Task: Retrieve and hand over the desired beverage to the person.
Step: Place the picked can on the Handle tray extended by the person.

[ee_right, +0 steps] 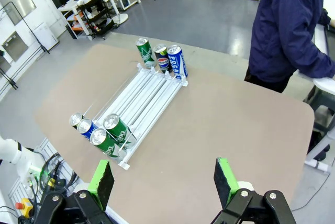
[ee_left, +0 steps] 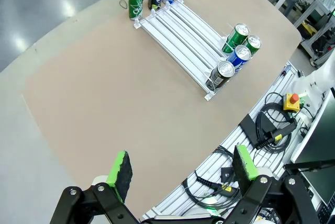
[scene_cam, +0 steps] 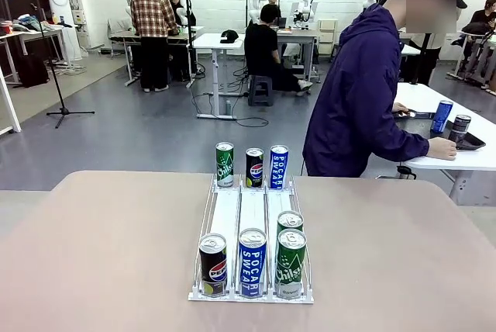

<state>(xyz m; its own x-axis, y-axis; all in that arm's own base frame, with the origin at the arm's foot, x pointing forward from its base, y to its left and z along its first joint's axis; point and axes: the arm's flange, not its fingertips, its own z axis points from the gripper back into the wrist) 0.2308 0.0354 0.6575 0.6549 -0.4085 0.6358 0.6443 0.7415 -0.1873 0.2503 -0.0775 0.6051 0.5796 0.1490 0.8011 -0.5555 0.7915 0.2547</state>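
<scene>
A white slanted can rack (scene_cam: 240,208) stands mid-table. At its far end are a green Chilsung can (scene_cam: 225,164), a black Pepsi can (scene_cam: 254,167) and a blue Pocari Sweat can (scene_cam: 279,166). At the near end stand a Pepsi (scene_cam: 213,264), a Pocari Sweat (scene_cam: 253,262) and two Chilsung cans (scene_cam: 291,261), one behind the other. The person (scene_cam: 356,99) in a dark navy-purple jacket stands past the far right edge, leaning on another table. My left gripper (ee_left: 183,166) hangs open high above the table's side. My right gripper (ee_right: 164,182) is open too, well above the table, holding nothing.
A white side table (scene_cam: 465,157) at the right holds two cans and a black tray. Cables and a red emergency button (ee_left: 293,100) lie off the table's near edge. Bare brown tabletop (scene_cam: 101,254) spreads on both sides of the rack. Other people work farther back.
</scene>
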